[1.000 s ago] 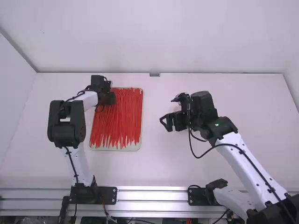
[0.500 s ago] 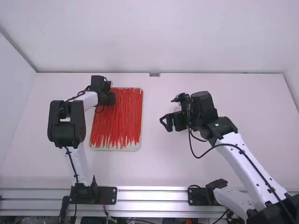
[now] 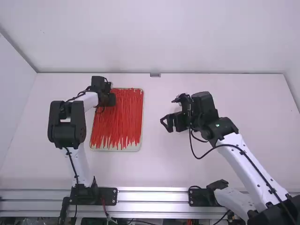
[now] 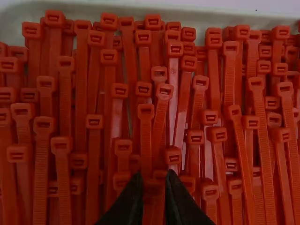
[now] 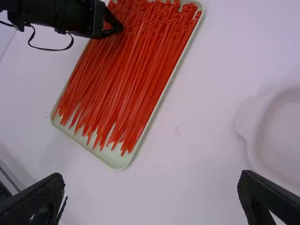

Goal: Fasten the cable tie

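A heap of orange cable ties (image 3: 119, 117) lies on a pale green tray (image 3: 117, 148) at the table's left. My left gripper (image 3: 108, 98) is pressed down into the heap at the tray's far left corner. In the left wrist view its fingertips (image 4: 136, 199) stand nearly together on one tie's strap (image 4: 152, 206), among many tie heads (image 4: 145, 89). My right gripper (image 3: 171, 123) hovers above the table by a white bowl to the right of the tray, fingers wide apart and holding nothing. The right wrist view looks down on the ties (image 5: 126, 75), the tray (image 5: 117, 161) and the left gripper (image 5: 110, 26).
The white table (image 3: 225, 93) stretches wide to the right of the tray and in front of it. A wall bounds the table at the back and the left. A black cable (image 5: 47, 47) trails from the left arm's wrist beside the tray.
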